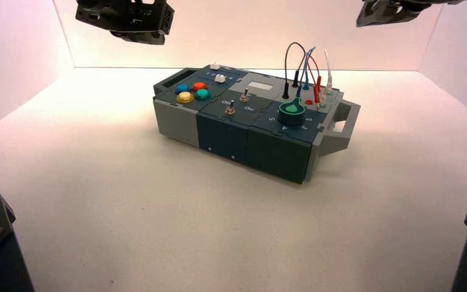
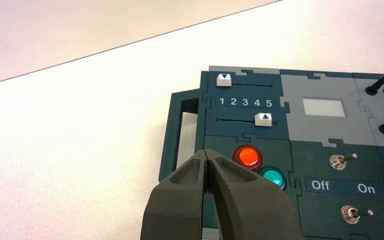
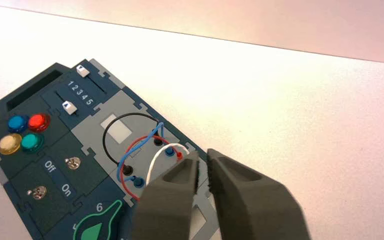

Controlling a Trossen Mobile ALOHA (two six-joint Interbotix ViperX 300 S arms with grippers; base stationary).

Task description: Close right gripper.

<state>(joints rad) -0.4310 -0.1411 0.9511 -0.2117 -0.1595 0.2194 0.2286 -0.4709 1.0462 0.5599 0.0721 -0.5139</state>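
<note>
Nearest the right wrist camera, the right gripper hangs above the control box's wire section, its jaws parted by only a thin slit and grasping nothing, so the closing asked for looks almost done but not quite. Just beyond its tips, toward the box's middle, the white wire loops between sockets beside the red wire, the blue wire and the black wire. The teardrop knob sits on the box's near side of those wires. How far the tips ride above the wires is hard to judge from this angle; the high view suggests both arms are well above the box. The left gripper hovers over the box's button end, jaws clenched together on nothing, just short of the red button and teal button. The risk I see is small: if the arm sags while the jaws finish closing, they could pinch the white loop and tug a plug from its socket; otherwise the closure should meet only air above the bench.
</note>
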